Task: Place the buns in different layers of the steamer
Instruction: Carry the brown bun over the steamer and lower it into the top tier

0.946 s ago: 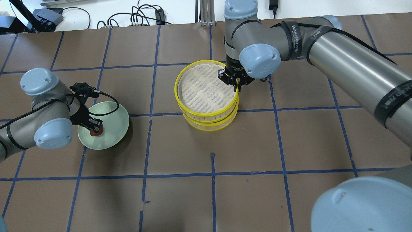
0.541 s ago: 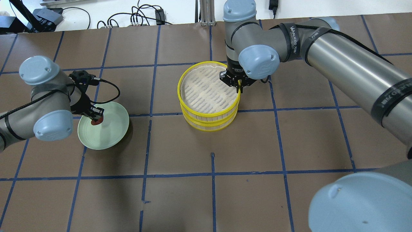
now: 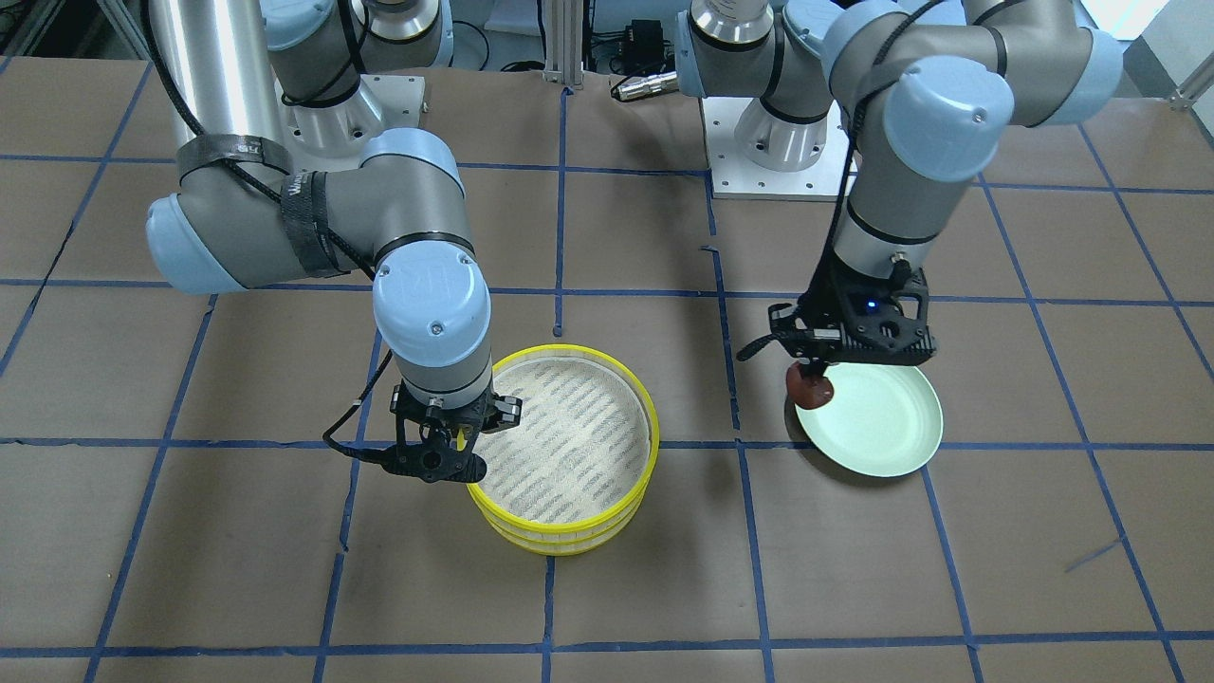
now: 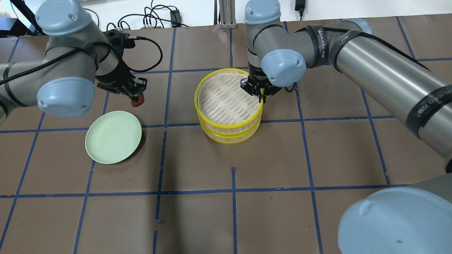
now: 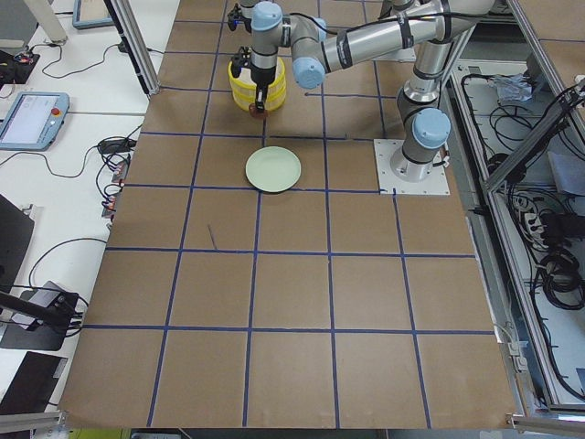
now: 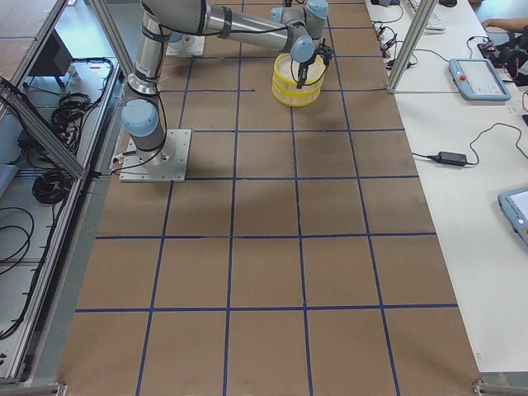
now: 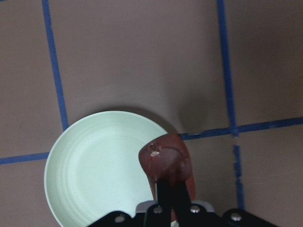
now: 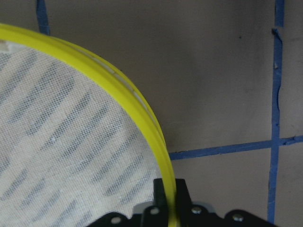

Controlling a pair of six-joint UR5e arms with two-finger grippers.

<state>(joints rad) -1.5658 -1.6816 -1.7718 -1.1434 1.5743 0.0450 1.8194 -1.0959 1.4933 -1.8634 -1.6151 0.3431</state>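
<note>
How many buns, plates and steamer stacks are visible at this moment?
Buns: 1, the reddish-brown bun, held in the air; no white one shows.
Plates: 1, the pale green plate, nothing on it.
Steamer stacks: 1, the steamer stack.
Total: 3

Reddish-brown bun [image 4: 137, 102] is clamped in the left end effector [image 7: 171, 182], off the desk [image 4: 282, 158]. Steamer [image 4: 229, 124]: stacked yellow-rimmed trays, upright.
</note>
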